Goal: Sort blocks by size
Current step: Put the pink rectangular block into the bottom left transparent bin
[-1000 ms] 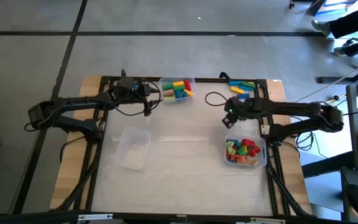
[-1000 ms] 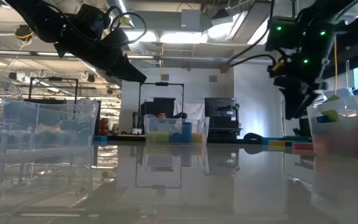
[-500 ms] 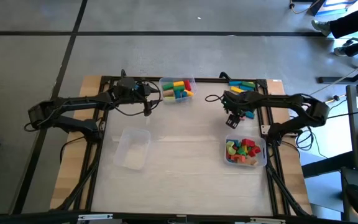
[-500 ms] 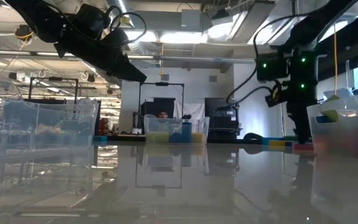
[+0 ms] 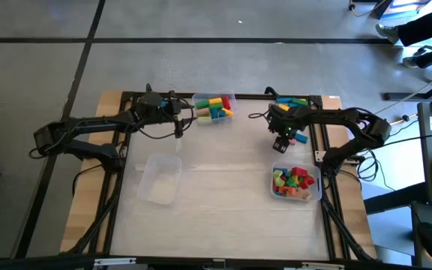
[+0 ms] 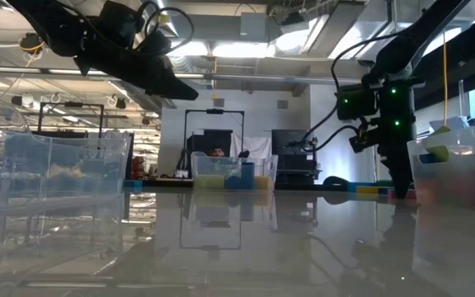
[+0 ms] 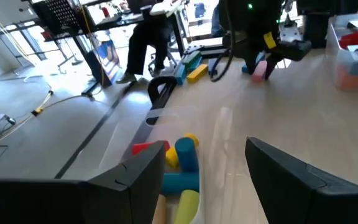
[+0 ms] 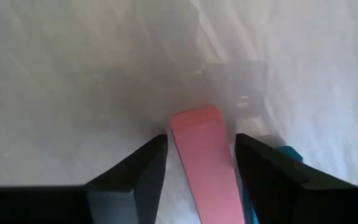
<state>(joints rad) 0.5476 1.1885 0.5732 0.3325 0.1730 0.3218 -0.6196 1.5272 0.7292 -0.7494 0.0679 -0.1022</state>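
My right gripper (image 8: pixel 201 144) is open and low over the table near the far right. Its fingers stand on either side of a pink bar (image 8: pixel 202 168) that lies flat on the table. The bar also shows in the left wrist view (image 7: pixel 260 67). A teal block (image 8: pixel 286 154) lies beside it. My left gripper (image 7: pixel 204 174) is open and empty, up in the air over the far bin (image 5: pixel 214 107), which holds long red, yellow, green and blue blocks. More loose bars (image 5: pixel 291 103) lie at the far right. My right gripper comes at the pink bar from above, pointing down, with one finger (image 8: pixel 142 168) along each long side near the bar's end (image 8: pixel 194 121). The bar lies flat on the table. I cannot tell whether the fingers touch it.
A clear bin (image 5: pixel 297 182) of small mixed blocks stands near the right edge, just nearer than my right gripper. An empty clear bin (image 5: pixel 160 178) stands at the left. A black cable (image 5: pixel 259 118) on my right arm loops in the air beside the gripper.
My right gripper has gone toward the far edge and down to the table, ending with its open fingers astride the pink bar. My left gripper has risen a little and tipped more level over the far bin.
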